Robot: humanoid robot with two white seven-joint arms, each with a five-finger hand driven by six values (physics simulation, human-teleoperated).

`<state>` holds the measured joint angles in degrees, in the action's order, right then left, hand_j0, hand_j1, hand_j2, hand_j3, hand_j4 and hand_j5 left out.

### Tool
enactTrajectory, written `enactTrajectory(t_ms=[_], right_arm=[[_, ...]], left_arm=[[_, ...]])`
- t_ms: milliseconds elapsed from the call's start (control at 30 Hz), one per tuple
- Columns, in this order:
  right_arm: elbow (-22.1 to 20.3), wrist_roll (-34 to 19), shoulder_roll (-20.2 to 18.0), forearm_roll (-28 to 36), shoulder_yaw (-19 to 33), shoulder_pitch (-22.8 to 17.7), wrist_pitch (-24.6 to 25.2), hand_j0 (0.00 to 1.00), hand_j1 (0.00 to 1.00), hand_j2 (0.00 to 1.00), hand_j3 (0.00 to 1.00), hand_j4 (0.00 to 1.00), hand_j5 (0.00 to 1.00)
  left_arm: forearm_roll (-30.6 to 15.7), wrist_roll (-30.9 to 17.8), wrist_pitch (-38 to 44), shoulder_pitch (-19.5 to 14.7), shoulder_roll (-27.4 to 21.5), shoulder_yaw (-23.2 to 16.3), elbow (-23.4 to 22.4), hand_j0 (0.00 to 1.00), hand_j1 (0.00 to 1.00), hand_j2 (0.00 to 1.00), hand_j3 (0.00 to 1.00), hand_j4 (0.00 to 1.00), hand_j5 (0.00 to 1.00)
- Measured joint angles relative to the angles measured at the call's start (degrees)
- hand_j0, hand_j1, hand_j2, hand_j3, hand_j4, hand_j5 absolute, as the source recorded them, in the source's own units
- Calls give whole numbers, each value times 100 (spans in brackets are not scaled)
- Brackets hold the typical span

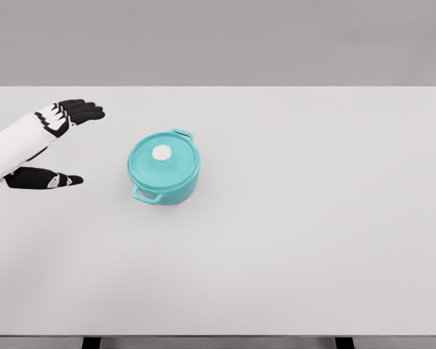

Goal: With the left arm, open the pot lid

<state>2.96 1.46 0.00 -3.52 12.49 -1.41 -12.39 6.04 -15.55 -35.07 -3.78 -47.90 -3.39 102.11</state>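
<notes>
Head view: teal pot (pixel 164 170) sits on the white desk (pixel 312 240), left of centre and a bit above mid-height of the desktop. Lid (pixel 162 155) is on, seated flat on the pot, same teal colour, with a round white knob (pixel 162 153) in its middle. Two loop handles on the pot body: one at the upper right of the rim, one at the lower left, so the handle axis runs diagonally in the picture. Left hand (pixel 54 145) comes in from the left edge on a white forearm, and is to the left of the pot, apart from it, touching neither pot nor lid. Hand is open and holds nothing: black fingers (pixel 78 111) stretched out roughly straight and pointing right, at about the level of the pot's far rim or a little beyond; thumb (pixel 47 178) spread well away from them, also pointing right, at about the level of the pot's near side. The span between fingers and thumb faces the pot. Can't tell from this view whether the hand is resting on the desk or held above it. Right arm is not in the picture. Desk surface is plain light grey-white, grey wall behind its far edge, dark desk legs just visible at the bottom edge.
</notes>
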Motion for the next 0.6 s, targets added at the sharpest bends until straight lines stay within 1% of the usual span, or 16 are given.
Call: enactTrajectory(t_ms=[100, 167, 267, 367, 400, 433, 467, 500, 567, 600], right_arm=[[0, 5, 0, 1, 7, 0, 0, 100, 100, 100, 100, 100, 100], [-2, 5, 0, 0, 2, 0, 0, 100, 100, 100, 100, 100, 100], [1, 4, 0, -1, -1, 0, 0, 100, 100, 100, 100, 100, 100], [2, 4, 0, -1, -6, 0, 0, 100, 100, 100, 100, 100, 100], [3, 4, 0, -1, -7, 0, 0, 100, 100, 100, 100, 100, 100], [3, 4, 0, -1, -9, 0, 0, 100, 100, 100, 100, 100, 100], [3, 5, 0, -1, -9, 0, 0, 100, 100, 100, 100, 100, 100], [3, 4, 0, -1, -10, 0, 0, 100, 100, 100, 100, 100, 100], [2, 4, 0, -2, -11, 0, 0, 100, 100, 100, 100, 100, 100], [3, 4, 0, -1, -11, 0, 0, 100, 100, 100, 100, 100, 100]], left_arm=[[12, -47, 0, -9, 15, 3, 0, 100, 100, 100, 100, 100, 100], [8, -232, 0, -123, 56, 4, -2, 100, 100, 100, 100, 100, 100], [11, -601, -2, -123, 126, 4, -6, 100, 100, 100, 100, 100, 100], [31, -787, -3, -132, 173, -3, -12, 100, 100, 100, 100, 100, 100], [35, -816, -3, -263, 126, -44, -16, 100, 100, 100, 100, 100, 100], [28, -832, 0, -474, 8, -154, -19, 100, 100, 100, 100, 100, 100], [23, -840, 0, -780, -121, -311, -25, 100, 100, 100, 100, 100, 100], [38, -846, -4, -1356, -277, -566, -44, 100, 100, 100, 100, 100, 100], [28, -849, 4, -2063, -549, -1160, -95, 100, 100, 100, 100, 100, 100], [58, -852, -1, -2508, -651, -1506, -113, 100, 100, 100, 100, 100, 100]])
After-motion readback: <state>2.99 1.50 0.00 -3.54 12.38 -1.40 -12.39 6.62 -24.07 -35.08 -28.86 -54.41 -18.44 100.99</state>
